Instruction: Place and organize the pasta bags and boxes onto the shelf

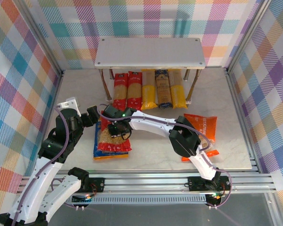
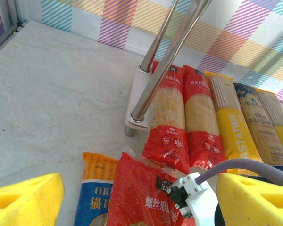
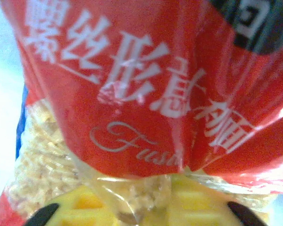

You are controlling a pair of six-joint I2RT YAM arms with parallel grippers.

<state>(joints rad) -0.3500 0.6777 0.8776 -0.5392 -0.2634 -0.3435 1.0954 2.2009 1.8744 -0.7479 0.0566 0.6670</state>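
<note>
A red bag (image 1: 114, 137) (image 2: 137, 193) lies on top of a blue-and-orange bag (image 1: 111, 154) (image 2: 93, 197) at the table's left middle. My right gripper (image 1: 117, 126) (image 3: 141, 207) is shut on the red bag (image 3: 132, 94), and its yellow pads (image 3: 85, 205) pinch the clear window part. My left gripper (image 1: 95, 117) (image 2: 139, 200) stands open just left of the bags, holding nothing. An orange bag (image 1: 201, 126) lies to the right. Several pasta boxes (image 1: 148, 89) (image 2: 198, 117), red, yellow and dark blue, lie side by side under the shelf (image 1: 150, 52).
A metal shelf leg (image 2: 170, 61) stands just left of the red boxes. The right arm (image 1: 179, 136) stretches across the table's middle, partly covering the orange bag. Checked walls (image 1: 19, 70) close in both sides and the back.
</note>
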